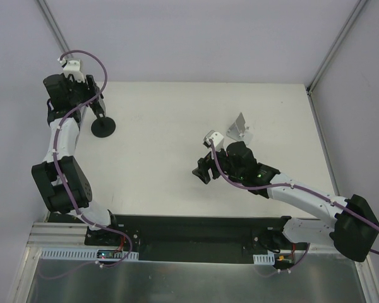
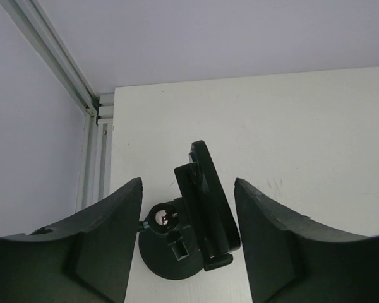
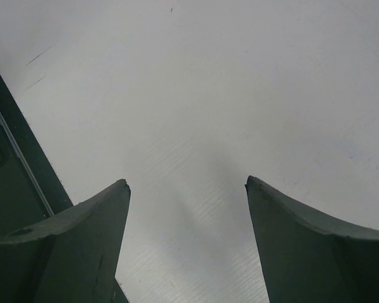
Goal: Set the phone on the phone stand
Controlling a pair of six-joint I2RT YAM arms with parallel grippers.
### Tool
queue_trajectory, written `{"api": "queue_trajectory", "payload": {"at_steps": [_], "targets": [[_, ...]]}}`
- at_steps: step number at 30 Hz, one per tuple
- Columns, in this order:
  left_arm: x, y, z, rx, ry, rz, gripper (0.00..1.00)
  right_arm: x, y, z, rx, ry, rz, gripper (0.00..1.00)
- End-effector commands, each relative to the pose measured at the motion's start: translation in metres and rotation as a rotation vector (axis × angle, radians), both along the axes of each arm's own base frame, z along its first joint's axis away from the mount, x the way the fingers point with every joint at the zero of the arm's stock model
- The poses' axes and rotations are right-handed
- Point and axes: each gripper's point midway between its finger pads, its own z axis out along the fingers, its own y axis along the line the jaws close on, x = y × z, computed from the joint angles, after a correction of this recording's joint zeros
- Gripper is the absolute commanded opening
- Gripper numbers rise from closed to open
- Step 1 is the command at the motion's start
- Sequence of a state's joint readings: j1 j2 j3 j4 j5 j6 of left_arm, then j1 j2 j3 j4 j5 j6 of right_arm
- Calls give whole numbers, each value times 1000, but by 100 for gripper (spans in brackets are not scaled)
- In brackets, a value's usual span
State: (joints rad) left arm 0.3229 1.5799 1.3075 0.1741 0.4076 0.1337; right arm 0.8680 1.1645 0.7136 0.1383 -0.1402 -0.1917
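Note:
A black stand (image 1: 103,127) with a round base stands at the table's far left. In the left wrist view its base (image 2: 167,255) carries a stem and a flat black slab (image 2: 205,202) whose lower end sits against a lip. I cannot tell whether this slab is the phone or the stand's own plate. No other phone shows. My left gripper (image 2: 188,183) is open and empty, its fingers on either side above the stand (image 1: 96,108). My right gripper (image 1: 204,169) is open and empty over bare table (image 3: 186,183).
A small silver folded metal stand (image 1: 241,129) sits on the white table behind my right gripper. Grey walls and aluminium frame posts (image 2: 63,69) close the table's far left corner. A black strip (image 1: 196,230) runs along the near edge.

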Motion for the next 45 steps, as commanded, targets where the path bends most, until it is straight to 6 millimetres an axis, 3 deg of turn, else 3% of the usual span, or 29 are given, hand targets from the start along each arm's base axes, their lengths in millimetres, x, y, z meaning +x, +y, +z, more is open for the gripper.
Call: {"api": "queue_trajectory", "payload": {"at_steps": [1,8,14,18,19,20,27,32,35,38,42,43,45], "targets": [[-1,4,9,5,-14,-8,53,1,5,21,67,-44,22,77],[-8,-2,0,18,11,-58,33,0,8,22,74,-41,37,77],[-10,0,-3,29,25,-48,33,0,8,23,73,-43,37,77],[-12,4,3,33,16,-18,55,-1,10,23,75,-39,44,77],[-14,5,7,31,8,-5,66,0,9,23,75,-40,42,77],[-14,6,8,31,5,-2,69,-1,10,23,75,-40,47,78],[-29,-5,46,-81,-89,36,79,1,8,22,71,-42,32,78],[-72,-16,77,-292,-203,175,81,10,3,21,73,-42,-24,79],[-99,-43,86,-392,-193,192,80,27,-9,18,89,-15,-149,79],[-122,-91,92,-445,-187,82,79,49,-32,16,128,30,-324,80],[-143,-166,66,-513,-92,-116,79,69,-64,10,226,140,-509,83],[-149,-191,54,-518,-45,-185,79,78,-83,5,252,169,-583,84],[-155,-213,43,-515,6,-266,79,84,-102,1,323,238,-679,91]]}}
